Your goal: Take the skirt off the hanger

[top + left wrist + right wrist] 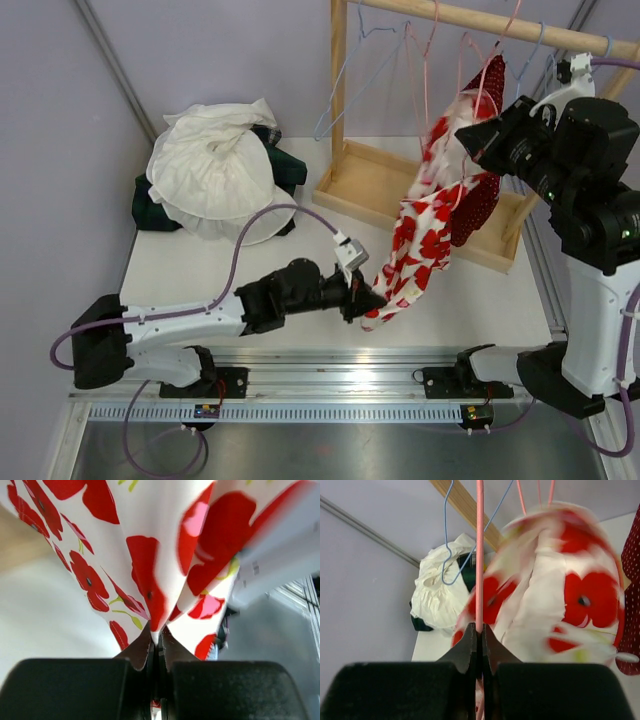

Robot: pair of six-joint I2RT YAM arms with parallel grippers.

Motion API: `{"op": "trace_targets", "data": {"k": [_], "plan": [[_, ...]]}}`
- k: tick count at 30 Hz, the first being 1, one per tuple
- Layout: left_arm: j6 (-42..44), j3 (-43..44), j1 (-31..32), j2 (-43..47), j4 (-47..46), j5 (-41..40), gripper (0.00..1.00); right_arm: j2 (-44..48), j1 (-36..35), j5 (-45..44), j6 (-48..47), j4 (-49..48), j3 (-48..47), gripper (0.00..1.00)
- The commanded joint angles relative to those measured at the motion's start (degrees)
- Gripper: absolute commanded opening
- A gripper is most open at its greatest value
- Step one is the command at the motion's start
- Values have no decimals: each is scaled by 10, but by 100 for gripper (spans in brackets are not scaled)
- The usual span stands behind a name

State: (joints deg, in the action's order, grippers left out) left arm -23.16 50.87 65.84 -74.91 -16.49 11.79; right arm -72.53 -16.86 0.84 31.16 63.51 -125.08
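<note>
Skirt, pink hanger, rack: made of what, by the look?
Skirt: thin woven cloth, matte, printed; it drapes in soft folds.
Pink hanger: thin wire, likely coated; smooth, uniform pink.
Rack: bare light wood, matte; pale tan, looks unpainted.

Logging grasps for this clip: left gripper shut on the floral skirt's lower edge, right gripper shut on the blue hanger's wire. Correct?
Not quite. The right gripper is shut on the wire of the pink hanger, not the blue hanger, which hangs free beside it, as the right wrist view shows. The left gripper is indeed shut on the lower edge of the skirt.
</note>
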Motion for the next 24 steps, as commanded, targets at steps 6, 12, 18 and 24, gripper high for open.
{"op": "trace_targets", "data": {"k": [6, 12, 18, 24], "plan": [[-118, -223, 142, 195, 94, -216, 0, -55, 1, -75, -53, -124, -54, 0], [-127, -191, 209, 303, 210, -326, 0, -89, 1, -106, -62, -189, -6, 0], [-95, -136, 220, 311, 277, -352, 0, -134, 11, -125, -69, -221, -2, 0], [-74, -115, 223, 307, 282, -361, 0, -181, 42, -107, -56, -229, 13, 0]]}}
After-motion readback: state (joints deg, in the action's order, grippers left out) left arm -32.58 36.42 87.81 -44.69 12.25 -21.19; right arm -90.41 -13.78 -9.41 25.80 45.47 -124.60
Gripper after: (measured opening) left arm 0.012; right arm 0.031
